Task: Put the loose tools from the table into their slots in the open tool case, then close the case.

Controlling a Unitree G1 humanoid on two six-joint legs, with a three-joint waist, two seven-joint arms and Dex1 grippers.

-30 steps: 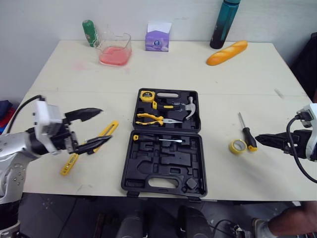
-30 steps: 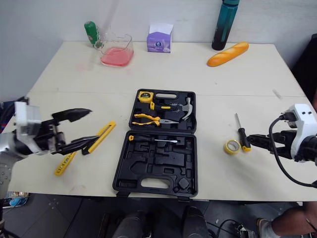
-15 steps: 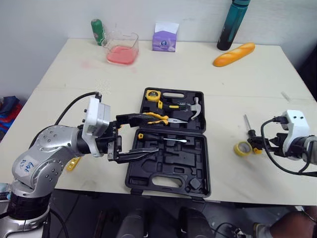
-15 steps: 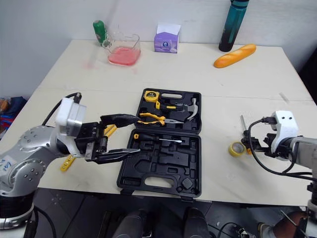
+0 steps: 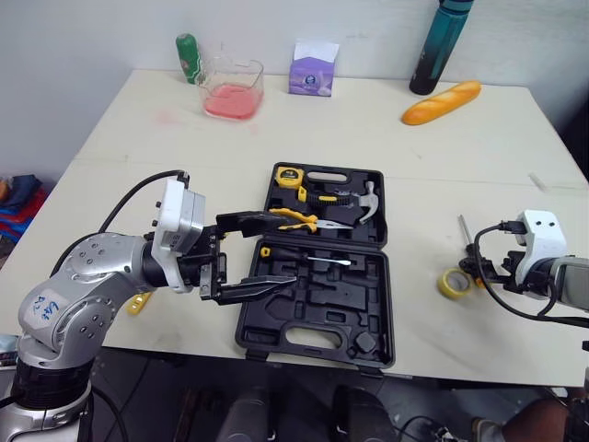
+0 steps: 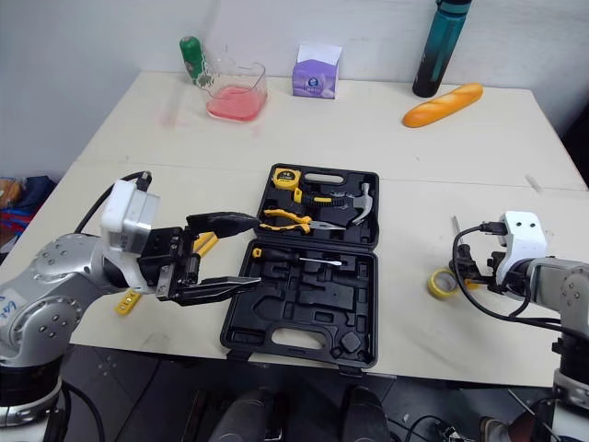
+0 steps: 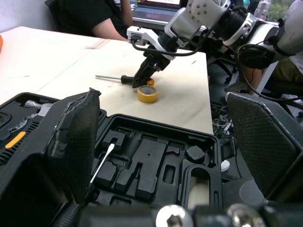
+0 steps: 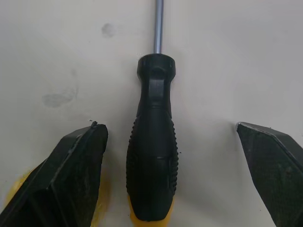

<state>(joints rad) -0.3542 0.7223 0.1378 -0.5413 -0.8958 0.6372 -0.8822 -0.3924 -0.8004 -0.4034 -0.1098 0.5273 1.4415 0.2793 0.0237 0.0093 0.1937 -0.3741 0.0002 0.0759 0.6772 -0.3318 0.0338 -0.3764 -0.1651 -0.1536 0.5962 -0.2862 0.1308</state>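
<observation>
While left gripper (image 5: 283, 249) and right gripper (image 8: 166, 126) gape, tool case (image 5: 313, 311) (open) holds pliers (image 5: 294, 219), hammer (image 5: 366, 198).

Silver-grey left arm (image 5: 78, 285) bears blue scribbles (image 5: 44, 304), white wrist box (image 5: 177, 221), black cable (image 5: 129, 195), textured pincer fingers (image 7: 75, 137).

Your left hand (image 5: 281, 249) reaches over the left side of the case (image 5: 317, 308), fingers spread wide and holding nothing. The case lies open mid-desk. Its lid holds a tape measure (image 5: 288, 176), pliers (image 5: 299, 219) and a hammer (image 5: 365, 198), and its base holds one cased screwdriver (image 5: 296, 258). Your right hand (image 5: 477, 272) is low over the desk (image 5: 368, 129) on the right, just beside the tape roll (image 5: 450, 283) and at the handle end of the loose screwdriver (image 5: 463, 230). A yellow tool (image 5: 138, 302) pokes out from behind your left arm.
</observation>
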